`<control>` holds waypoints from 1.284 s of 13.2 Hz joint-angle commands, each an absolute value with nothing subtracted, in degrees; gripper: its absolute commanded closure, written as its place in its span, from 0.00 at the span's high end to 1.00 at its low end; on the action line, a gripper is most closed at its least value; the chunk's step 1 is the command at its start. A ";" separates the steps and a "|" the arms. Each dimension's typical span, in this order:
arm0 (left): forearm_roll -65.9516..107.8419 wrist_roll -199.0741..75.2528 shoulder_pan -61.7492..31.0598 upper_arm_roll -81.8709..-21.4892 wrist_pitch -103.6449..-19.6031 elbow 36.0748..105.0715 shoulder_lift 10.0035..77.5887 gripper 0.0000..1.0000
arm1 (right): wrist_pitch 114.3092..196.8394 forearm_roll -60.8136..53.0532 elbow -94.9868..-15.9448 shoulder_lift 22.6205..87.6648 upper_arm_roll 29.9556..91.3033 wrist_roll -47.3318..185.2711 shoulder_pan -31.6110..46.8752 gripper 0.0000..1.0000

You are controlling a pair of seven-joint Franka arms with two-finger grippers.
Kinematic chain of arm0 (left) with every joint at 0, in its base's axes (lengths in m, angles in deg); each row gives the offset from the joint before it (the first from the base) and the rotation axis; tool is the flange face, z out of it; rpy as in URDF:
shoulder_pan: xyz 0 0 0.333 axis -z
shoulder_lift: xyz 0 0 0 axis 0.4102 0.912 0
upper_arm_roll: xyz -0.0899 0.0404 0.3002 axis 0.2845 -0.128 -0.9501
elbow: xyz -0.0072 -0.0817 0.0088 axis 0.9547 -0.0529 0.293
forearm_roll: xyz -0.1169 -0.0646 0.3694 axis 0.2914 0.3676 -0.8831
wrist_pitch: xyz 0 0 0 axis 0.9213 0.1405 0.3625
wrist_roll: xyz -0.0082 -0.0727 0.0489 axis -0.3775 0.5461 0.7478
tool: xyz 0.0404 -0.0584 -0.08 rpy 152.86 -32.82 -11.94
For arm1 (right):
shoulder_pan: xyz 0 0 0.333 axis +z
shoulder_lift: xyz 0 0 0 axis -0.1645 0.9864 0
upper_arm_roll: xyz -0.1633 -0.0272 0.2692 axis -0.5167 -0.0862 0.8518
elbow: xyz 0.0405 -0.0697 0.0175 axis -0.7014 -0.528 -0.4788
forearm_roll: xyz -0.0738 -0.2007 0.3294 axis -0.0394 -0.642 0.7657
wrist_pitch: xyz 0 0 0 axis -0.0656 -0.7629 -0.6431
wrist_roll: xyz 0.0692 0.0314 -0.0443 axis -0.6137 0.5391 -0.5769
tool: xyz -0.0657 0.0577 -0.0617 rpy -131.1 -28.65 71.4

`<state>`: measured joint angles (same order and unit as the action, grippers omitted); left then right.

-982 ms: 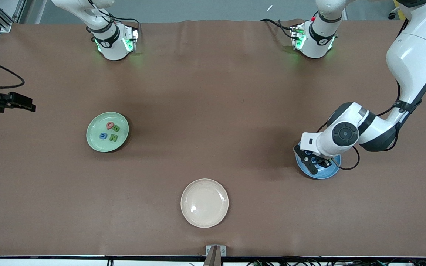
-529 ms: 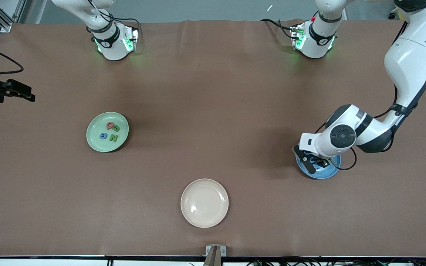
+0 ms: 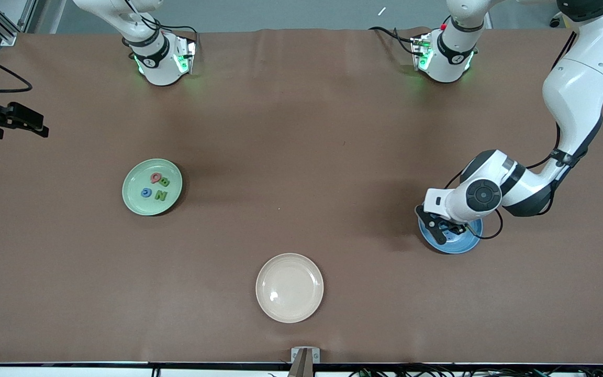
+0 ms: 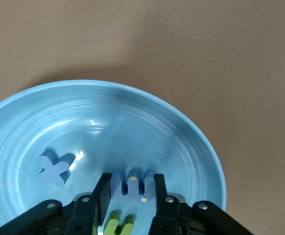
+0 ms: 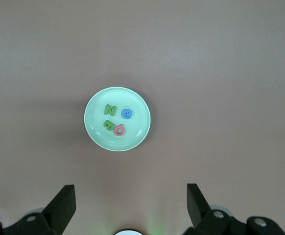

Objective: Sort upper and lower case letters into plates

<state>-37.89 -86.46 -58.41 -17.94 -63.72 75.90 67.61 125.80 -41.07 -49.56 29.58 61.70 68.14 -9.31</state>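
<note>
Brown matte tabletop: left gripper pinches a blue foam letter inside the glossy round blue plate; right gripper hangs wide open, empty, over the table's edge.

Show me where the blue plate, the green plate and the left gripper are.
blue plate (image 4: 191, 142), left wrist view, bare inner wall.
green plate (image 3: 133, 201), front view, bare rim.
left gripper (image 4: 130, 188), left wrist view, between its fingertips, shut on a blue letter.

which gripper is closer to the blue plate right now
Left. The left gripper is down in the blue plate, shut on a blue letter. The right gripper waits open up past the right arm's end of the table.
</note>
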 commanded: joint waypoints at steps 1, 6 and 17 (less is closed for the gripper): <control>-38.06 -86.73 -59.02 -17.98 -63.30 76.07 66.61 0.72 | 126.44 -40.99 -52.59 26.50 62.56 68.73 -10.61 1.00; -33.05 -86.20 -68.21 -8.79 -58.22 75.72 63.97 1.00 | 126.79 -40.99 -54.88 23.95 62.39 68.73 -10.78 1.00; -12.87 -69.13 -81.09 3.14 -49.39 74.22 49.16 1.00 | 128.28 -40.90 -54.79 23.77 62.30 68.55 -10.43 1.00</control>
<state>-19.46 -65.22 -82.34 6.71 -48.35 73.64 59.54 127.24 -41.09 -52.62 25.75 61.65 68.14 -9.84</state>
